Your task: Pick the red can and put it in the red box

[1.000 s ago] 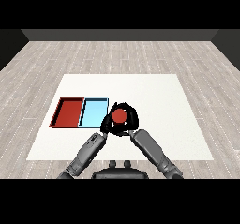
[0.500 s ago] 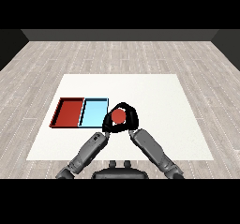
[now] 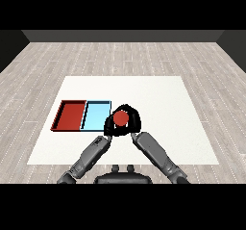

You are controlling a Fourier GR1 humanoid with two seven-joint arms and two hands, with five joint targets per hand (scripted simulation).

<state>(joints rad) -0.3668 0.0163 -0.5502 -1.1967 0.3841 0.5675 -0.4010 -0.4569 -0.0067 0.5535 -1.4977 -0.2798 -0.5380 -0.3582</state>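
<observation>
Head view shows two grey forearms rising from the lower corners toward the centre of the frame, where the right hand curls round the red can. The left hand is in plain view, its dark fingers curled round the left side of the can. Just left of the can lie the light blue tray and then the red tray, side by side on the white table. Beyond, grey plank flooring runs to a dark wall.
</observation>
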